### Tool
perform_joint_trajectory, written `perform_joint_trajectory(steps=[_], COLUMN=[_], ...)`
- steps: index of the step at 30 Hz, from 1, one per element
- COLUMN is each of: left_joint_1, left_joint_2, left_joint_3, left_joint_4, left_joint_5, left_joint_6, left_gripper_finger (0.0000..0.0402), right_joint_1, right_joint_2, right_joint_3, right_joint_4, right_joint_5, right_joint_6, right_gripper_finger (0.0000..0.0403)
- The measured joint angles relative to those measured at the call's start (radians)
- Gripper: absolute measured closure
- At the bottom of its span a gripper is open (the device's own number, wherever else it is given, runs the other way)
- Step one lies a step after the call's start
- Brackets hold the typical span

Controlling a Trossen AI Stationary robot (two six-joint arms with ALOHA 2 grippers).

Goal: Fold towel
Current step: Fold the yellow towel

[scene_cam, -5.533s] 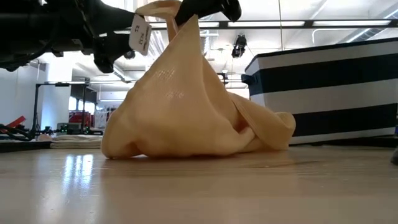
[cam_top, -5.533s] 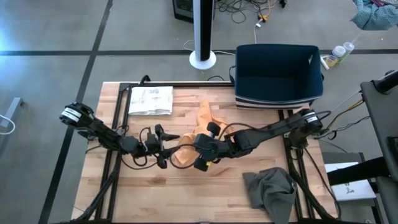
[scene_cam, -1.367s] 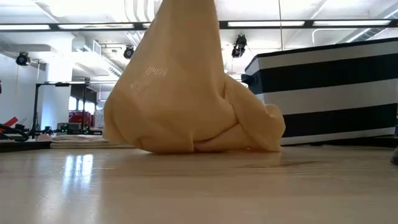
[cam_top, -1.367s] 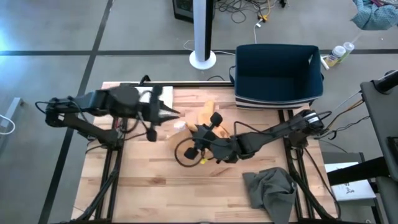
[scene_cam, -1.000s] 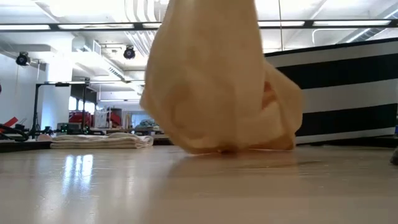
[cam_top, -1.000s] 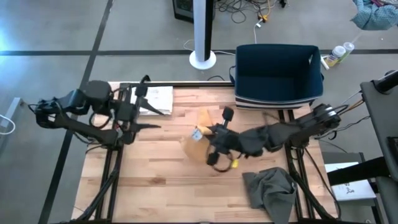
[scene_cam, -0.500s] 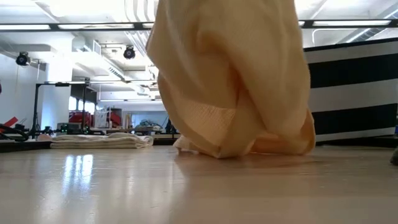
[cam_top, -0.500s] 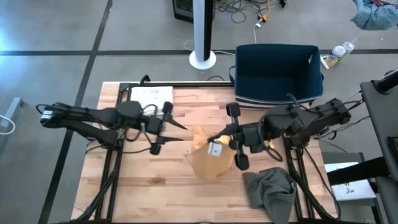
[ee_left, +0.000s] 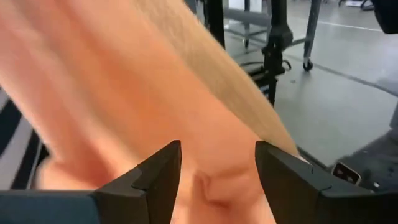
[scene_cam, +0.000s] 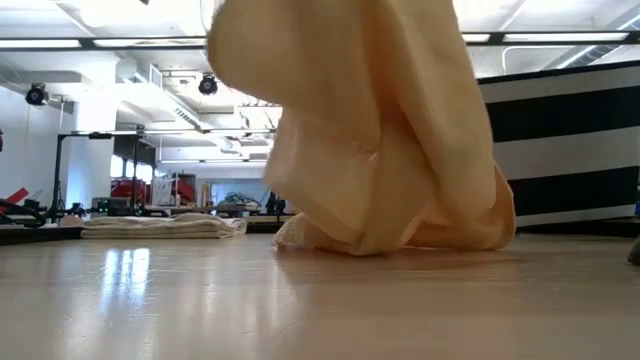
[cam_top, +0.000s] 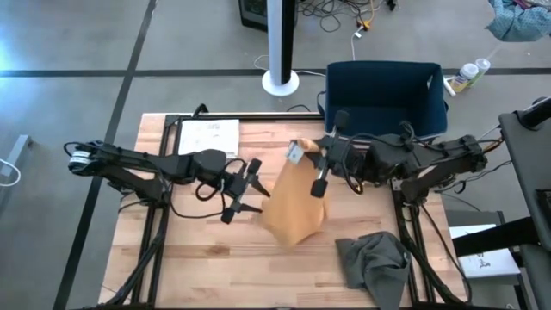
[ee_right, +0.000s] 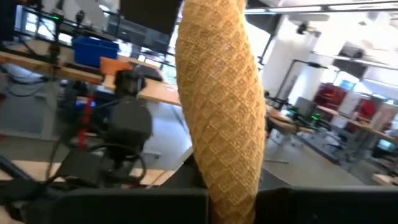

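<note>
The right claw (cam_top: 317, 165) stayed clamped shut, raised above the table; the left claw (cam_top: 247, 191) reached toward it, fingers spread.

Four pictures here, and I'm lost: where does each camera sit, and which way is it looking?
High view: above the table, looking straight down; both arms show.
Low view: at tabletop height, looking level at the yellow towel; no arm shows.
Left wrist view: on the left arm, facing the towel past the open left gripper.
Right wrist view: on the right arm, looking along towel pinched in the right gripper.
All four share the towel.
</note>
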Motion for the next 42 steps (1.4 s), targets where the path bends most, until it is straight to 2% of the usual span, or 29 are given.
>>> perform_joint_trajectory(steps=[13, 16, 20, 23, 25, 32, 35, 38, 40, 42], left_joint_1=[0.005, 0.005, 0.004, 0.006, 0.006, 0.005, 0.005, 0.005, 0.008, 0.010], left_joint_2=[0.005, 0.016, 0.052, 0.063, 0.065, 0.113, 0.202, 0.315, 0.372, 0.409], left_joint_3=[-0.006, -0.040, -0.130, -0.198, -0.237, -0.392, -0.402, -0.371, -0.341, -0.312], left_joint_4=[-0.263, -0.257, -0.137, -0.082, -0.007, 0.351, 0.465, 0.502, 0.493, 0.482], left_joint_5=[0.026, 0.027, -0.013, -0.187, -0.248, -0.264, -0.285, -0.331, -0.346, -0.334], left_joint_6=[-0.060, -0.099, -0.168, -0.177, -0.184, -0.324, -0.356, -0.361, -0.361, -0.370], left_gripper_finger=[0.0197, 0.0201, 0.0206, 0.0205, 0.0200, 0.0175, 0.0171, 0.0173, 0.0185, 0.0214], right_joint_1=[0.000, -0.002, -0.008, -0.008, -0.007, -0.008, -0.008, -0.008, -0.008, -0.008], right_joint_2=[-0.051, -0.074, -0.085, -0.085, -0.085, -0.084, -0.084, -0.083, -0.083, -0.083], right_joint_3=[0.000, 0.000, 0.000, 0.000, 0.000, 0.000, 0.001, 0.011, 0.016, 0.020], right_joint_4=[0.006, 0.007, 0.009, 0.006, 0.005, 0.007, 0.010, 0.011, 0.013, 0.014], right_joint_5=[0.011, 0.031, 0.039, 0.031, 0.029, 0.028, 0.027, 0.027, 0.026, 0.023], right_joint_6=[-0.094, -0.095, -0.095, -0.094, -0.093, -0.095, -0.104, -0.110, -0.113, -0.123], right_gripper_finger=[0.0400, 0.0400, 0.0400, 0.0400, 0.0400, 0.0400, 0.0400, 0.0400, 0.0400, 0.0400])
